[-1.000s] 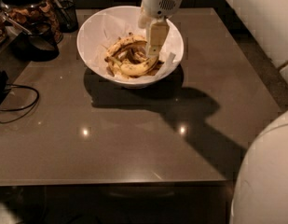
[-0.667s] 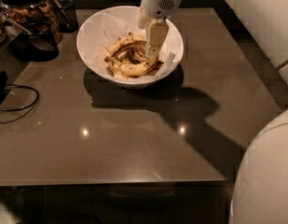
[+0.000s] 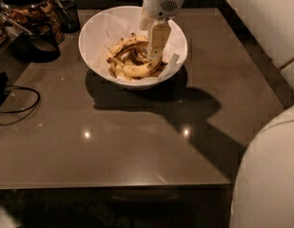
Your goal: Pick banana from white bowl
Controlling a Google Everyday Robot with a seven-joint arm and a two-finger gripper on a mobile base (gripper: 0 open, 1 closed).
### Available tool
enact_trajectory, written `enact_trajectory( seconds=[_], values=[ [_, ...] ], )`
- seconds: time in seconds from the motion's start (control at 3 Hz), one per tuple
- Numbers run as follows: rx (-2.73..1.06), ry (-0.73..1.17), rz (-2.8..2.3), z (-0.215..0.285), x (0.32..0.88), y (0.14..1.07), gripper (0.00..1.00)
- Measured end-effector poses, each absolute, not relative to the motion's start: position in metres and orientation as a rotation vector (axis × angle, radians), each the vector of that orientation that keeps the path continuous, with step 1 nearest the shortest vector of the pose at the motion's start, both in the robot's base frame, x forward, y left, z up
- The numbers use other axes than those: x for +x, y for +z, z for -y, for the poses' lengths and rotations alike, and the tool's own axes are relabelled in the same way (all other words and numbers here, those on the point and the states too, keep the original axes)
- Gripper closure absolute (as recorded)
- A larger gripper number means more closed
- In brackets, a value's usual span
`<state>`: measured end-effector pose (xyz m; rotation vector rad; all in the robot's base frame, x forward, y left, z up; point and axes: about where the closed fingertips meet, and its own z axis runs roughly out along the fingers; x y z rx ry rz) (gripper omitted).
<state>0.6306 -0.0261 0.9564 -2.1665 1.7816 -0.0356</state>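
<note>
The white bowl (image 3: 92, 44) stands at the back middle of the brown table, lined with crumpled white paper. In it lies the plump yellow banana (image 3: 139, 70) with brown speckles, curved along the bowl's front, among flat dark-edged peel strips (image 3: 125, 46). My gripper (image 3: 155, 51) hangs down into the bowl from above, over its right half. Its tip is right at the banana's right end. I cannot tell whether it touches the banana. The gripper hides part of the bowl's far rim.
A dark glass jar (image 3: 30, 11) of snacks and a dark mug (image 3: 39, 44) stand at the back left. A black cable (image 3: 18, 103) lies on the left edge. The robot's white body (image 3: 270, 175) fills the lower right. The table's front edge (image 3: 113, 186) runs across below.
</note>
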Motion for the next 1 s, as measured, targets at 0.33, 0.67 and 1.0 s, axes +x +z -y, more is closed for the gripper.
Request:
enact_trajectory(
  seconds=[0.33,0.67,1.0],
  values=[
    [-2.168,-0.033,-1.781,0.0254,0.6311,0.9557,0.35],
    [-2.169,-0.031,-1.781,0.0249,0.6314,0.9553,0.35],
    [-2.169,-0.030,-1.781,0.0247,0.6315,0.9550,0.35]
  ],
)
